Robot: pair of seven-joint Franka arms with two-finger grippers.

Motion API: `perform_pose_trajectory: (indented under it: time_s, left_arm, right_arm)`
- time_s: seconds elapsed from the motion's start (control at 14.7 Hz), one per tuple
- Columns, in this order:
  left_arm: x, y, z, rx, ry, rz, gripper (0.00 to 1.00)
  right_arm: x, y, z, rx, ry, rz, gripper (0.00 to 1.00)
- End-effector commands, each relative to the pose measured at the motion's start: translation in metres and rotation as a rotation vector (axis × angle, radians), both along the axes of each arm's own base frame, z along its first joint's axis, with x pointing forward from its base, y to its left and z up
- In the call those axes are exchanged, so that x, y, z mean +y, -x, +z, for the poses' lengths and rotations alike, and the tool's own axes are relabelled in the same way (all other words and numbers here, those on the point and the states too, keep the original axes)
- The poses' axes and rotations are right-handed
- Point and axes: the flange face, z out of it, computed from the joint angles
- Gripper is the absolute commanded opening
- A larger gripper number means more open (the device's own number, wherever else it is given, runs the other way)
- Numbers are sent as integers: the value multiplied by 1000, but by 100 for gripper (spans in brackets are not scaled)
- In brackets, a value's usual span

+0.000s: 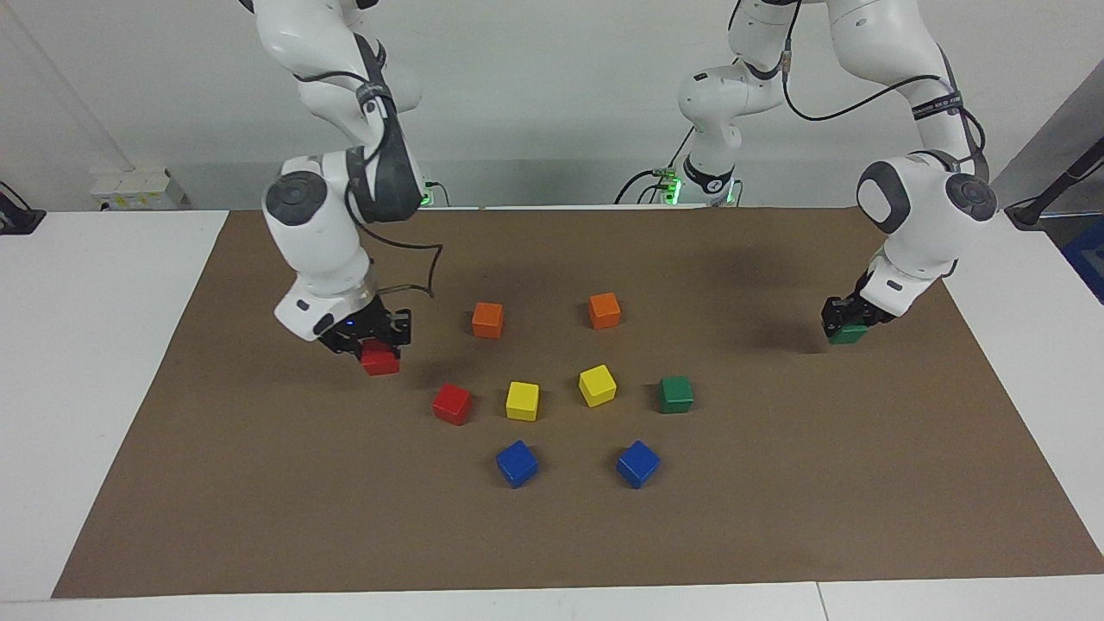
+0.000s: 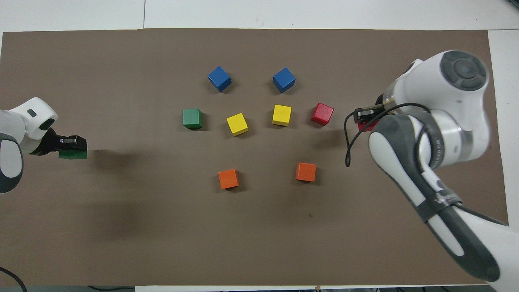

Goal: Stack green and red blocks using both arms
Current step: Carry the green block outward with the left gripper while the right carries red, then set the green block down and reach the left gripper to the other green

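My right gripper [image 1: 376, 348] is shut on a red block [image 1: 380, 360], held low over the brown mat toward the right arm's end; in the overhead view the arm hides most of this block [image 2: 366, 127]. My left gripper [image 1: 846, 325] is shut on a green block [image 1: 849, 335] low at the left arm's end of the mat, and it also shows in the overhead view [image 2: 73, 154]. A second red block [image 1: 452, 404] and a second green block [image 1: 675, 394] lie free on the mat in the middle row.
Between the free red and green blocks lie two yellow cubes [image 1: 522, 400] [image 1: 597, 385]. Two orange cubes [image 1: 487, 320] [image 1: 605, 310] lie nearer to the robots, and two blue cubes [image 1: 517, 463] [image 1: 637, 463] lie farther from them. The brown mat [image 1: 259, 517] covers the white table.
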Motion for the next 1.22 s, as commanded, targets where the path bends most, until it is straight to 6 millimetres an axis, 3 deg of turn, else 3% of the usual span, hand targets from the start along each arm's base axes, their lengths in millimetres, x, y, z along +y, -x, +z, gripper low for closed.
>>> perform_pose_trajectory:
  time_s: [0.0, 0.14, 0.34, 0.54, 0.95, 1.02, 1.09, 1.15]
  left_arm:
    - [6, 25, -19, -42, -17, -4, 0]
    - [8, 26, -24, -57, -20, -12, 0]
    - [8, 27, -28, -72, -22, -13, 0]
    - [8, 31, -40, -96, -26, -12, 0]
    - [14, 32, -41, -99, -28, -21, 0]
    - [15, 32, -41, -101, -30, -45, 14]
    - [16, 32, -41, -102, -31, -56, 99]
    - [16, 31, -41, -102, -30, -56, 100]
  right_arm:
    - [-63, -2, 6, 15, 6, 47, 0]
    - [-110, 1, 2, 10, 6, 51, 0]
    - [-143, 9, -7, -12, 11, 44, 0]
    - [-151, 18, -26, -21, 13, 23, 0]
    - [-149, 25, -58, -62, 17, -19, 0]
    - [-148, 24, -62, -66, 16, -36, 0]
    - [-148, 24, -66, -75, 18, -38, 0]
    - [-150, 24, -74, -79, 19, -43, 0]
